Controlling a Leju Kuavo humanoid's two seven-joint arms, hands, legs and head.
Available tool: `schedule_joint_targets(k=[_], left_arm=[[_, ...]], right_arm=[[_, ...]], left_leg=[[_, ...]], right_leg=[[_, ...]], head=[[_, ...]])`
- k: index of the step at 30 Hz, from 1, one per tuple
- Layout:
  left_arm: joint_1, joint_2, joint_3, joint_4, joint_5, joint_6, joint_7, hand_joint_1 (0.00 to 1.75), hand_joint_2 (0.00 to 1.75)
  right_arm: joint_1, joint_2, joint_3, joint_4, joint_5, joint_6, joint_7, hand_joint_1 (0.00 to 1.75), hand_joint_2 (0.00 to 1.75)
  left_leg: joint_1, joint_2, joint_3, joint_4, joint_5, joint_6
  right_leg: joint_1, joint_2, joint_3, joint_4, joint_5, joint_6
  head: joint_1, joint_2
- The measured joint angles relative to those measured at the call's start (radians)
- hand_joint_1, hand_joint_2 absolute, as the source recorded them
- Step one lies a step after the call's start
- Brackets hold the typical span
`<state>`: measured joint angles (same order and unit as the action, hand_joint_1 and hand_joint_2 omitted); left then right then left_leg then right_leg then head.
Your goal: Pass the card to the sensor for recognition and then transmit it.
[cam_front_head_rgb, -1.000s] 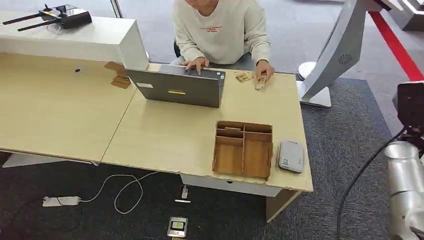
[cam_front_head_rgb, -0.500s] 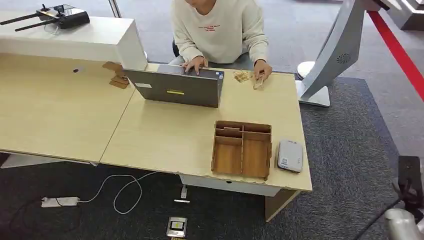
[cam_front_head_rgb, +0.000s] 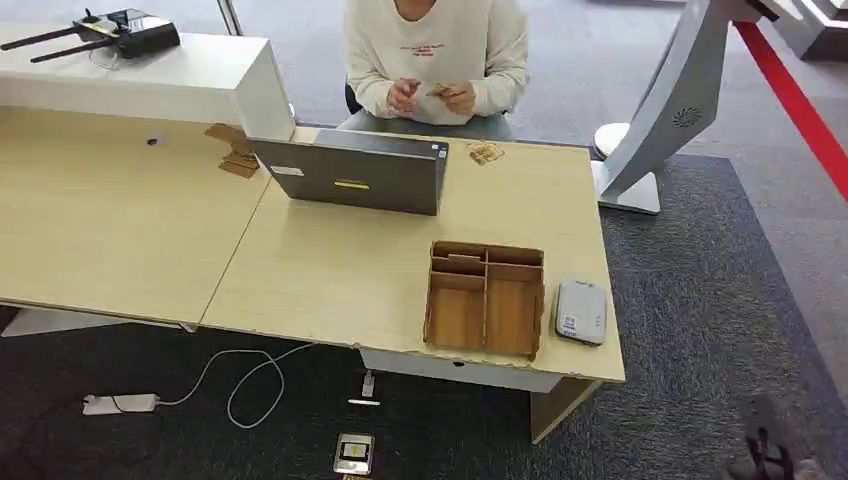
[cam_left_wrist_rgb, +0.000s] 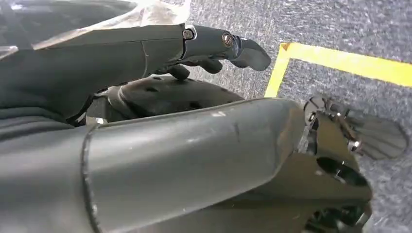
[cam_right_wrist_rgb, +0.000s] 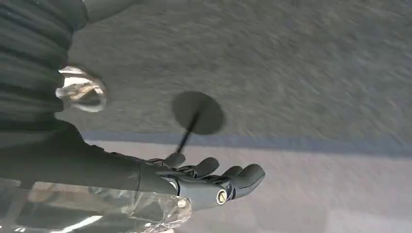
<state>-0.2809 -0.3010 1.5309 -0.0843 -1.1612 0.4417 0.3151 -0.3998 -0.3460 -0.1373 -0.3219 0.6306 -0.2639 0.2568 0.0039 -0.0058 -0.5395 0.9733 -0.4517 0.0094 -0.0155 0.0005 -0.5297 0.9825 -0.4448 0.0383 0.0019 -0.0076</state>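
Desk (cam_front_head_rgb: 330,270) of pale wood, seen from the head view, with both robot hands hanging low and well away from it. Left hand (cam_left_wrist_rgb: 209,43), seen in its wrist view, holds nothing; its dark fingers (cam_left_wrist_rgb: 243,48) reach out loosely over grey carpet near a yellow floor line (cam_left_wrist_rgb: 340,63). On a white counter far ahead of this hand lies a black remote with antennas (cam_front_head_rgb: 110,35). Further right, a grey laptop (cam_front_head_rgb: 355,178) stands open on the desk, its back to the robot. Behind it sits a person in a cream sweater (cam_front_head_rgb: 437,55), both hands raised to the chest and holding a small tan card (cam_front_head_rgb: 437,90) between them, far from either robot hand. More small tan pieces (cam_front_head_rgb: 486,152) lie on the desk beside the laptop. Nearer the robot sits a wooden tray (cam_front_head_rgb: 487,299) with compartments, and just beside it a grey card sensor (cam_front_head_rgb: 581,312). Right hand (cam_right_wrist_rgb: 214,182), in its wrist view, hangs over the carpet, fingers (cam_right_wrist_rgb: 248,175) gently curled and apart, gripping nothing.
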Motion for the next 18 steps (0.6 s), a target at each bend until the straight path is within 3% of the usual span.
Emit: schedule_joint_targets(k=[3,8,18], left_arm=[[0.008,0.011,0.0,0.0,-0.03,-0.035,-0.011,0.0,0.0],[0.035,0.035,0.0,0.0,-0.065,-0.045,-0.021,0.0,0.0],[0.036,0.058,0.0,0.01,-0.112,0.052,-0.004,0.0,0.0]], right_arm=[[0.028,0.008,0.007,0.014,0.016,0.054,0.04,0.0,1.75],[0.09,0.017,0.015,0.035,0.008,0.075,0.048,0.0,1.75],[0.203,0.03,0.022,0.072,-0.03,0.08,0.048,0.0,1.75]], left_leg=[[0.0,0.0,0.0,0.0,0.0,0.0],[0.0,0.0,0.0,0.0,-0.001,0.0],[0.0,0.0,0.001,0.0,-0.001,-0.001]], right_leg=[[0.0,0.0,0.0,0.0,0.0,0.0],[0.0,0.0,0.0,0.0,-0.002,0.0],[0.0,0.0,0.001,0.0,-0.002,0.0]], head=[[0.0,0.0],[0.0,0.0],[0.0,0.0]])
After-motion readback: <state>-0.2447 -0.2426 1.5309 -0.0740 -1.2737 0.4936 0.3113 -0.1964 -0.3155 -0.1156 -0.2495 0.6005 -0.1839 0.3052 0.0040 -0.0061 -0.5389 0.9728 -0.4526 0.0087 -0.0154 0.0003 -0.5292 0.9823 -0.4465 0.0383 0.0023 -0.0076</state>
